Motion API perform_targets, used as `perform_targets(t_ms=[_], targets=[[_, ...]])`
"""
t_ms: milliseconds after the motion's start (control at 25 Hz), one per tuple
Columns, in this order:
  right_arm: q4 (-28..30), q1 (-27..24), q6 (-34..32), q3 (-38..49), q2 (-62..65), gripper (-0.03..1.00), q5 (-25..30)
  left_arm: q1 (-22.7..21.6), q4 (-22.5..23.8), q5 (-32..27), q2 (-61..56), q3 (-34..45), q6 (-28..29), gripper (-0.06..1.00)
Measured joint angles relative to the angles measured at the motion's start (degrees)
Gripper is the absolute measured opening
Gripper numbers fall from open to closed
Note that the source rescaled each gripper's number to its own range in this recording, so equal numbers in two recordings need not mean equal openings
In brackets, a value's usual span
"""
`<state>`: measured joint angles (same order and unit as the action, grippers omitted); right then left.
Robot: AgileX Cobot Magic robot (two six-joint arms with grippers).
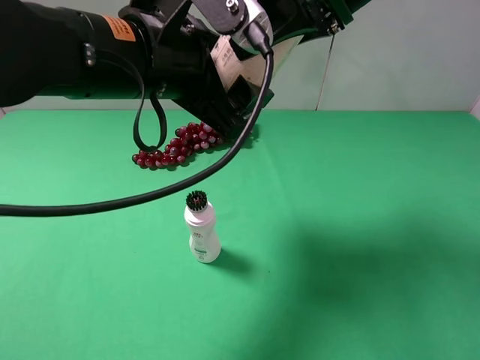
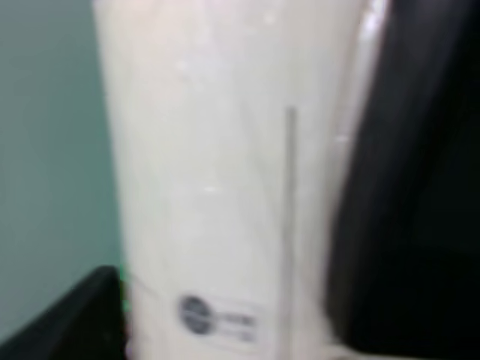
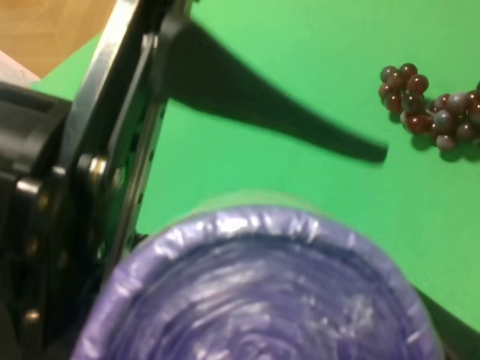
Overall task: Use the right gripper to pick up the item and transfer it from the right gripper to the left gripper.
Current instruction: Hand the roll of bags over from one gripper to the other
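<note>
1. The item (image 2: 217, 172) is off the worktop (image 1: 375, 247), up in the air above its far edge, between my two grippers.
2. My left gripper (image 1: 232, 97) is narrowed onto the item's cream wall. One black finger (image 2: 405, 225) lies along one side, and the other touches the opposite side lower down.
3. My right gripper is closed on the item too. Its fingers are hidden, but the purple lid (image 3: 255, 292) fills the space right under its wrist camera.
4. From that wrist I see the grey bolted plate (image 3: 112, 150) of my left gripper just beside the lid.
5. A small printed mark (image 2: 199, 313) on the item's wall is too blurred to read.
6. The grapes (image 1: 176, 146) lie near the worktop's far edge, left of its middle.
7. The white bottle (image 1: 202, 229) with a black bristle top stands upright near the worktop's middle, well apart from the grapes.
8. A black cable (image 1: 150, 196) sags from my left gripper toward the worktop's left edge.
</note>
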<state>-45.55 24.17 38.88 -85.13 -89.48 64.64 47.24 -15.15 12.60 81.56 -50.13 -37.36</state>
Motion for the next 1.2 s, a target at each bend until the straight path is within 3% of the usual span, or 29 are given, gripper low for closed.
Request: perform_targets(t_ms=[40,80,760,800,840,880,960,1080,1200], targets=[[-0.2,0.0,0.0,0.0,0.0,0.04,-0.5,0.2,0.0,-0.1,0.0,0.1,0.2,0.05],[-0.2,0.0,0.0,0.0,0.0,0.04,-0.5,0.2,0.0,-0.1,0.0,0.1,0.4,0.00],[0.0,0.0,-0.3,0.0,0.0,0.04,-0.5,0.2,0.0,-0.1,0.0,0.2,0.6,0.00],[0.1,0.0,-0.5,0.0,0.0,0.08,-0.5,0.2,0.0,-0.1,0.0,0.2,0.6,0.00],[0.6,0.0,-0.9,0.0,0.0,0.29,0.0,0.2,0.0,-0.1,0.0,0.2,0.7,0.00],[1.8,0.0,-1.2,0.0,0.0,0.58,1.0,0.2,-0.2,0.4,0.0,0.2,0.9,0.00],[3.5,0.0,-2.0,0.0,0.0,0.84,1.7,-0.1,-0.3,0.7,0.0,0.2,1.1,0.00],[5.8,0.0,-2.4,0.0,0.0,0.96,1.6,-0.1,-0.4,0.8,0.0,0.2,1.3,0.00],[6.6,0.0,-2.7,0.0,0.0,0.99,1.5,-0.1,-0.4,0.8,0.0,0.2,1.3,0.00]])
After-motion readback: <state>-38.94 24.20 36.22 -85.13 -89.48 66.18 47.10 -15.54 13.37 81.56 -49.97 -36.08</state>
